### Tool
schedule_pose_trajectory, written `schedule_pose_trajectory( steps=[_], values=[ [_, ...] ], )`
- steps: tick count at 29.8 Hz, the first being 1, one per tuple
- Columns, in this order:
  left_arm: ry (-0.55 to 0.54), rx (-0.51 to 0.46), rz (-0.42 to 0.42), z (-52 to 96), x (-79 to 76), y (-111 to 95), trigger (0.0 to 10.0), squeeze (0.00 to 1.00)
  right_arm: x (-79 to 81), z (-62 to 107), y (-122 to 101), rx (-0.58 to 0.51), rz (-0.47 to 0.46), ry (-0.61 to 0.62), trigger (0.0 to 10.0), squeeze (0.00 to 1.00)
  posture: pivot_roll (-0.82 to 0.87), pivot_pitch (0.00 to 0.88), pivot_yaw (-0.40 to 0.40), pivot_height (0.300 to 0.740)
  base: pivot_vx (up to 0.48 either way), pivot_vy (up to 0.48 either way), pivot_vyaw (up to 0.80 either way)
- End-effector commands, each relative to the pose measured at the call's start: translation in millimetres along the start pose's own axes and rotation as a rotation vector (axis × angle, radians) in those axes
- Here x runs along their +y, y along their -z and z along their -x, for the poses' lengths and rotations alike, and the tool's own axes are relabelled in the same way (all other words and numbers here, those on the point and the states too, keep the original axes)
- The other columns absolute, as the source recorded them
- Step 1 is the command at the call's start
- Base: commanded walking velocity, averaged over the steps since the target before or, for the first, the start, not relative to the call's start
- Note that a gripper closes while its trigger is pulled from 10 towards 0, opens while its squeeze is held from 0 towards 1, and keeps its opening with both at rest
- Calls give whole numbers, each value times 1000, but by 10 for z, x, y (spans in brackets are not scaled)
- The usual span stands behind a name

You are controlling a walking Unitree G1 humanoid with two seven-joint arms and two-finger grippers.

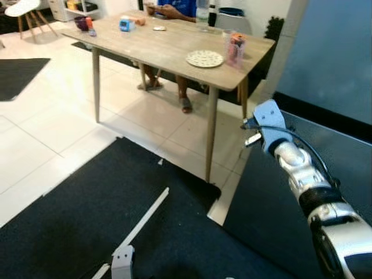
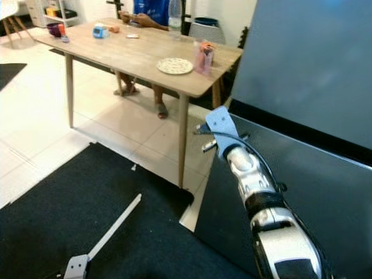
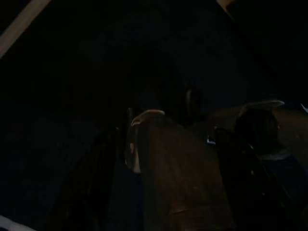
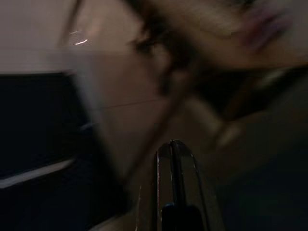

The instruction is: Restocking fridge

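While the right arm reaches forward in front of us, its right end effector (image 2: 204, 138) hangs at the upper corner of the dark fridge door (image 2: 302, 197), at the door's left edge. The wrist plate hides most of the fingers from the head views, and in the right wrist view we see the two black fingers (image 4: 174, 163) lying pressed together in one narrow line — closed, with nothing between them that we can make out; the rest of that view is blurred. Above the end effector rises the grey upper panel of the fridge (image 2: 314, 64).

Beyond the end effector and to its left stands a wooden tabletop (image 1: 168, 49) on slim legs. On it, nearest the end effector, we see a pink cup with an orange top (image 1: 235, 46) and just beside it a patterned plate (image 1: 204, 58); farther off lie a small blue box (image 1: 126, 24), a dark bowl (image 1: 81, 22) and a clear bottle (image 1: 201, 13). A person in a blue top (image 1: 176, 7) sits at the far side, feet in sandals under the table.

Below and to the left of the end effector a black mat (image 1: 104, 215) covers the pale tiled floor (image 1: 52, 122). The left wrist view is very dark — we cannot tell how the left end effector stands.
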State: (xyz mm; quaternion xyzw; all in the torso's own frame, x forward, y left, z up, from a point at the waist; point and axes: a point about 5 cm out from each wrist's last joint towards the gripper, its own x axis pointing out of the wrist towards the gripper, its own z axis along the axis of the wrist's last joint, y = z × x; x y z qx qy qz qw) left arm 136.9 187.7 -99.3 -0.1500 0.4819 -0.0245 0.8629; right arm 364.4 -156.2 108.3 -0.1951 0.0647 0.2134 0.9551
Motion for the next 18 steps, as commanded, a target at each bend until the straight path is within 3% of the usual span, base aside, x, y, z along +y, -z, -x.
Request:
schedule_pose_trajectory(
  steps=[1,5,7,12,18],
  values=[
    [-9,20,7,15,17,60,10000,0,-3,-8,-56,-25,8,-28,10000,0,-11,6,-25,740,0,0,0],
    [-11,22,12,15,16,66,10000,0,282,48,123,11,16,-237,10000,0,-10,9,-24,740,0,0,0],
    [-13,25,10,15,17,70,10000,0,336,65,164,20,19,-276,10000,0,-10,9,-24,740,0,0,0],
    [-16,22,6,16,22,64,10000,0,438,92,219,13,-22,-303,10000,0,-6,2,-19,740,0,0,293],
    [-14,19,-4,10,14,46,10000,0,557,112,232,8,-18,-355,10000,0,-6,2,-19,740,0,0,706]
  ],
)
